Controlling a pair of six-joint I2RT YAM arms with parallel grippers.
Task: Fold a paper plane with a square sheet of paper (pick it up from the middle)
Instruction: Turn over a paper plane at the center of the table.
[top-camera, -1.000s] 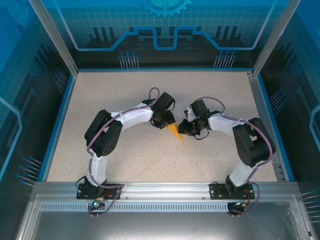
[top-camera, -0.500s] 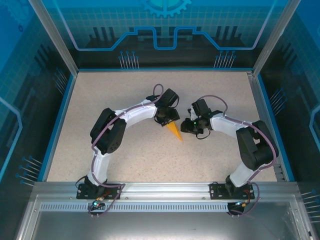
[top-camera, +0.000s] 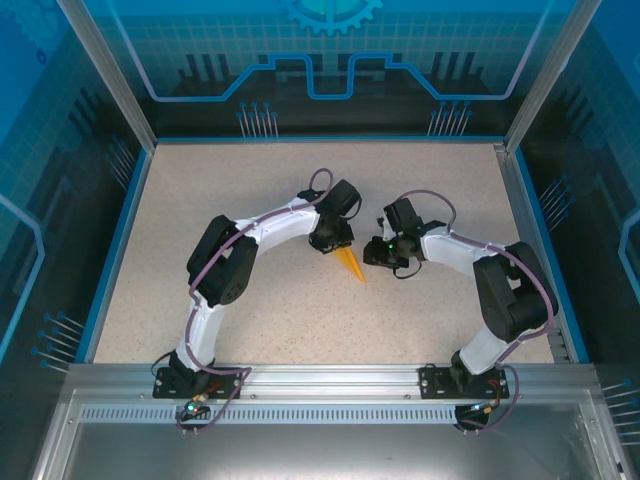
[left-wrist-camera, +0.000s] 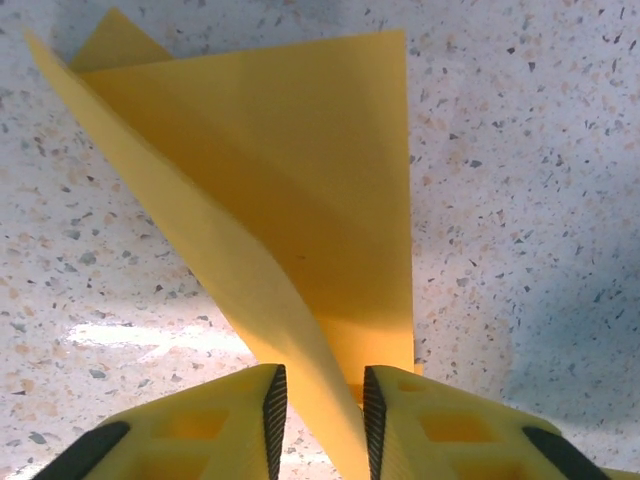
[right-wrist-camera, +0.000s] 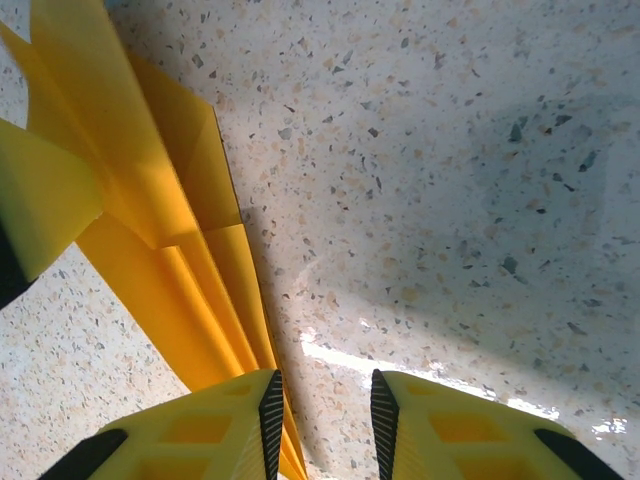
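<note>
On the speckled table (top-camera: 200, 200), the flimsy orange-yellow folded paper dart (top-camera: 350, 265) probably wants pinching by its ridge. The left gripper (left-wrist-camera: 318, 385) straddles it, grip unclear; the right gripper (right-wrist-camera: 322, 395) gapes empty.

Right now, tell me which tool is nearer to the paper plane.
Left. The left tool straddles a raised flap of the paper plane. The right tool sits just beside the plane, its gap over the table, not paper.

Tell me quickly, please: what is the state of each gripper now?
Left gripper: open, a raised flap of the folded orange-yellow paper plane between its jaws, not clamped.
Right gripper: open, holding nothing.
</note>
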